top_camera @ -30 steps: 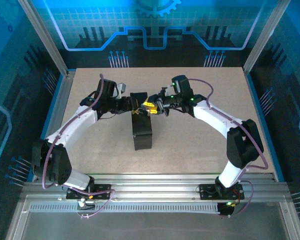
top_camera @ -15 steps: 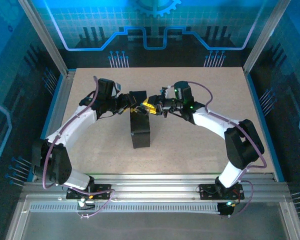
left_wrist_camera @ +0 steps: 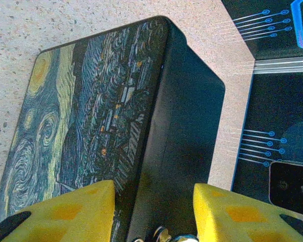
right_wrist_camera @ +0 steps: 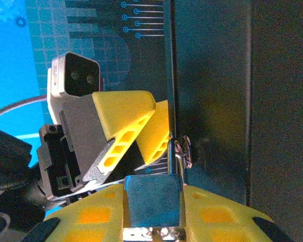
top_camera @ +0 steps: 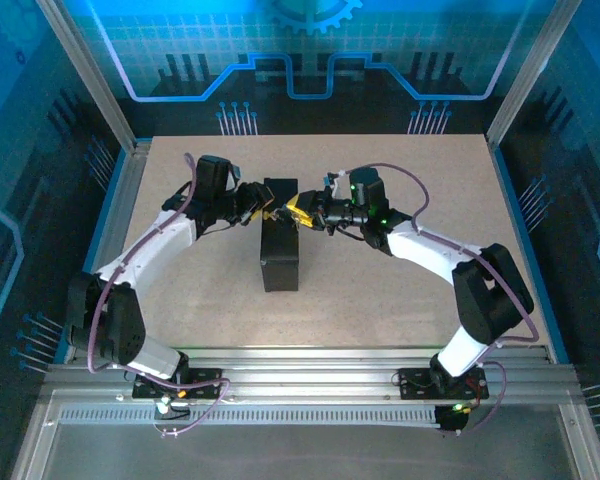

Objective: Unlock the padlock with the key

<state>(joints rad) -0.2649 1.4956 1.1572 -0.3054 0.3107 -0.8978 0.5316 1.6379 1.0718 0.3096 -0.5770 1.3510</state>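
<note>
Silver padlock (right_wrist_camera: 152,206) pinched steady in my right hand (right_wrist_camera: 154,190) for keying | left hand (left_wrist_camera: 152,194) spread, empty, at box (left_wrist_camera: 91,111) edge.

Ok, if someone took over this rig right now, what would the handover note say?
Right gripper: shut on the small silver metal padlock, against the dark box printed with a swirling night-sky painting.
Left gripper: at the box edge beside the padlock; part open.
Key: cannot be made out.
Done: padlock held. Left: insert key, turn, open shackle.
</note>
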